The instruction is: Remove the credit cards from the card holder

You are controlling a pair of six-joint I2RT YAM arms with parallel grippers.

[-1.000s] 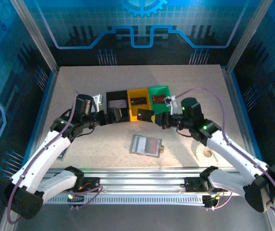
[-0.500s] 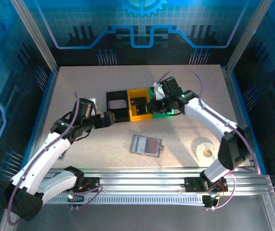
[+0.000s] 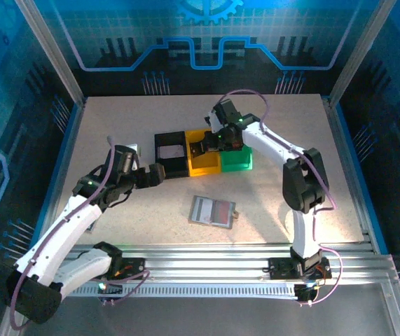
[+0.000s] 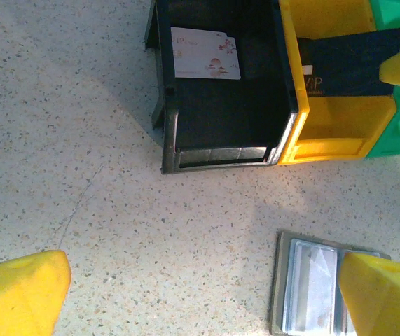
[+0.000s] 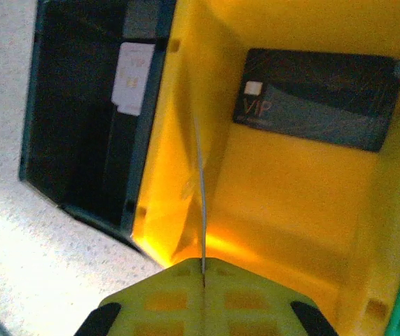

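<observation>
The card holder (image 3: 212, 211) lies flat nearest the bases, its long side running left to right. The left gripper (image 3: 156, 173), jaws apart, hovers just beyond it to the left and is the closer arm. Farther back, the right gripper (image 3: 201, 147) pinches a credit card (image 5: 200, 210) over the yellow bin (image 3: 203, 168).

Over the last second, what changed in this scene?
The right claw, shut on a dark card, swung from in front of the green bin outward and left to hang over the yellow bin. The left claw, open, pulled back slightly from the black bin. Unchanged: card holder lying open, white card in the black bin.
</observation>
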